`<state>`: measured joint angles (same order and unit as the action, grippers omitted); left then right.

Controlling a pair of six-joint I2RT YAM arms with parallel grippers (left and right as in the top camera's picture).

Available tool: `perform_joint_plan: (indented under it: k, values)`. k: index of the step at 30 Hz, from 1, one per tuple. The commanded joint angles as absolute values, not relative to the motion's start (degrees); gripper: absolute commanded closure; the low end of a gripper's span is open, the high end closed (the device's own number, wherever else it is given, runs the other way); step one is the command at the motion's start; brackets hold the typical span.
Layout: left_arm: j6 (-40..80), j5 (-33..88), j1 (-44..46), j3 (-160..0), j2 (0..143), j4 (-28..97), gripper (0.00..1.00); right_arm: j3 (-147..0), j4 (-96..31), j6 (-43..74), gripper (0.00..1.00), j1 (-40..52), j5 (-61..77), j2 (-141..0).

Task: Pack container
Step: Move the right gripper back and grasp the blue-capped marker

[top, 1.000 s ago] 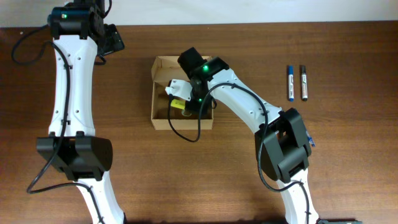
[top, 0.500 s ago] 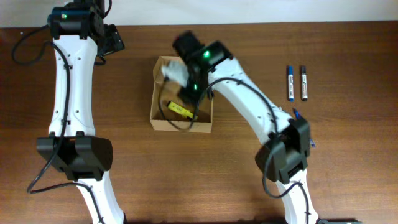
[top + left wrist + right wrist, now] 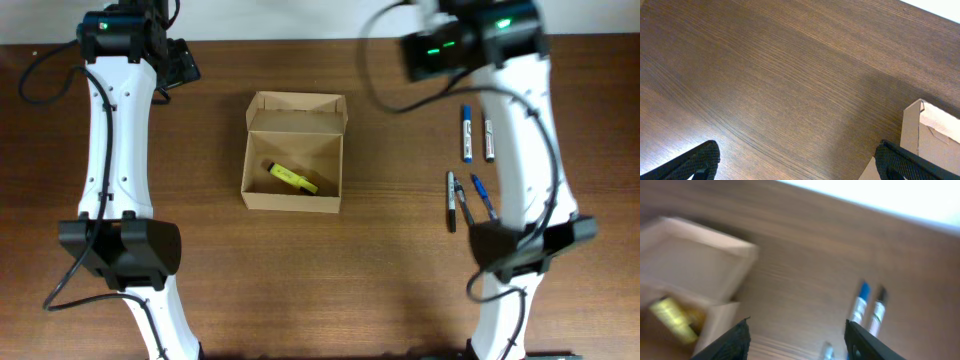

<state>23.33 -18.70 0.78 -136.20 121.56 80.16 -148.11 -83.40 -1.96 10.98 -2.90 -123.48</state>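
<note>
The container (image 3: 290,201) lies open with a yellow marker (image 3: 291,177) inside. Right of the container, the right gripper (image 3: 797,341) hangs partly open and empty. The left gripper (image 3: 800,164), off the container's far-left corner, gapes empty too.

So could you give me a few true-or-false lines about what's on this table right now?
A yellow highlighter lies inside the box. True.
The box's lid is shut. False: it stands open.
The right claw holds the highlighter. False: it is open and empty.
Five pens lie on the table, right of the box. True.
</note>
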Motion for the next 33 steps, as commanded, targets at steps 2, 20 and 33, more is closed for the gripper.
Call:
perform_joint_plan:
  k: [2, 20, 33]
  values:
    - [22.6, -19.3, 0.7, -137.1, 121.6, 80.2, 0.00, -141.4, -82.3, 2.1, 0.45, 2.7, 1.9, -127.9]
    - [22.6, -19.3, 0.7, -137.1, 121.6, 80.2, 0.00, -113.3, -63.6, 3.5, 0.45, -5.6, 3.9, -130.5]
    - [22.6, -19.3, 0.7, -137.1, 121.6, 80.2, 0.00, -113.3, -61.6, 3.5, 0.45, -6.4, 2.9, -138.4]
